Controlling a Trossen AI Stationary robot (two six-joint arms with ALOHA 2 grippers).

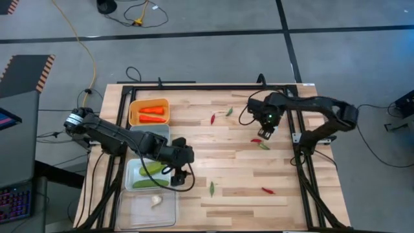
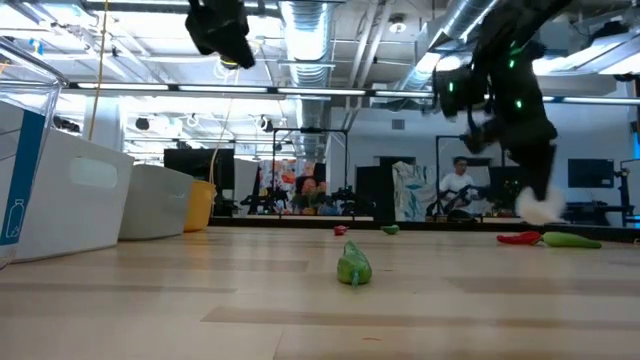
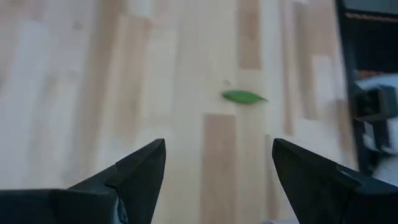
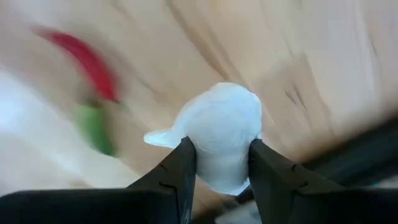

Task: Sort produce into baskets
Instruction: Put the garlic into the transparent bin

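white garlic (image 4: 221,134) sits pinched between the right gripper (image 4: 221,163) fingers, lifted clear of the table (image 1: 259,181) near its far right part, above a red chili (image 1: 256,140) and a green chili (image 1: 264,146) that lie touching each other. the grip takes the bulb across its body, its pointed tip sticking out sideways, which looks secure enough for a carry. judging by the other garlic (image 1: 156,201) already in the clear bin (image 1: 129,217) at the near left, that bin is the likely goal, a long reach across the table.

the left gripper (image 3: 217,171) hangs with its jaws spread wide and nothing between them, just beside the white bin (image 1: 132,169), which holds cucumbers (image 1: 152,170). it faces another green chili (image 3: 244,97) lying on the wood a little ahead, but its next pick is probably the garlic, handed over by the right gripper.

carrots (image 1: 152,113) lie in the orange bin (image 1: 133,111); the grey bin (image 1: 162,133) is mostly hidden by the left arm. several chilies are scattered loose, among them a pair at the far middle (image 1: 220,115) and a red one near right (image 1: 268,191), so sorting is partway done.
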